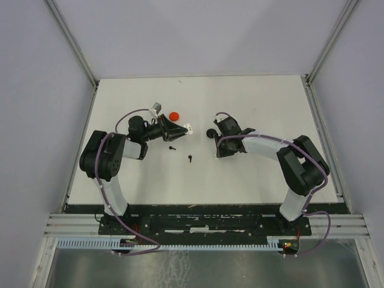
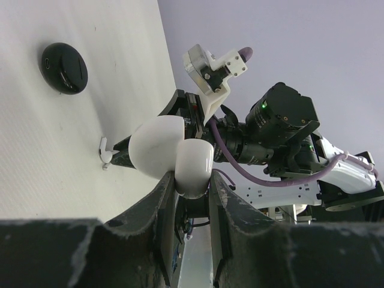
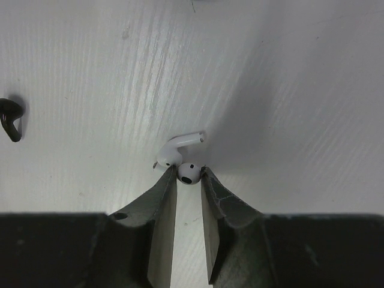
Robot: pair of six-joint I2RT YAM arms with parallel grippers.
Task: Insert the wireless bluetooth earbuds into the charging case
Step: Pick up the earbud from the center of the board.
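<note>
The left gripper (image 2: 192, 183) is closed on the glossy white rounded plastic charging case (image 2: 157, 147) and holds it above the white table (image 2: 36, 192). The case looks open, its two halves spread. I think it is held like this so that the sockets are free for the other arm. The right gripper (image 3: 189, 180) points down at the table. Its jaws are narrow and they pinch the round head of a small white plastic earbud (image 3: 189, 173) between the fingertips. The earbud seems to be low, at the table surface, so I judge that the pick is only at its beginning. A second white stemmed earbud (image 3: 179, 146) lies touching it or just beside it; I cannot tell which, and it may be dragged along. One tiny black stemmed earbud (image 1: 172, 147) and another black earbud (image 1: 189, 158) wait on the table between the arms. A black oval case (image 2: 64, 67) and a red round disc (image 1: 174, 116) also lie there.
</note>
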